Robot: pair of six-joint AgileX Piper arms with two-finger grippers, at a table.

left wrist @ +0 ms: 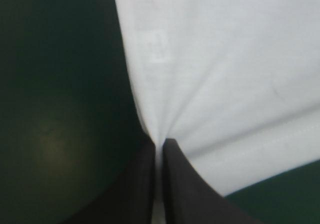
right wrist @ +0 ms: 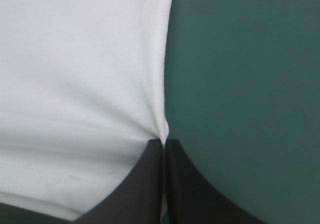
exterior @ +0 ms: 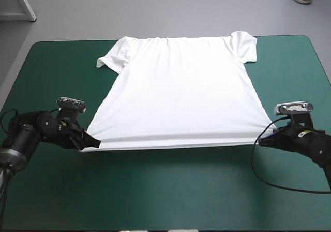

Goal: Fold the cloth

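The white T-shirt (exterior: 178, 87) is stretched out with its hem end held up off the teal-green cover, collar side toward the far edge, hem toward the near edge. My left gripper (exterior: 94, 142) is shut on the T-shirt at the hem's left corner, and the cloth (left wrist: 225, 74) fans out in taut creases from my pinched black fingers (left wrist: 137, 184). At the hem's right corner my right gripper (exterior: 262, 137) is shut on the T-shirt too, the fabric (right wrist: 80, 74) gathered to a point at its tips (right wrist: 150, 184). The hem runs stretched straight between the two grippers.
Bare teal-green cover (exterior: 170, 190) stretches from the hem to the near edge. Wide strips of cover show on both sides of the shirt (exterior: 46, 71). Both sleeves lie close to the table's far edge.
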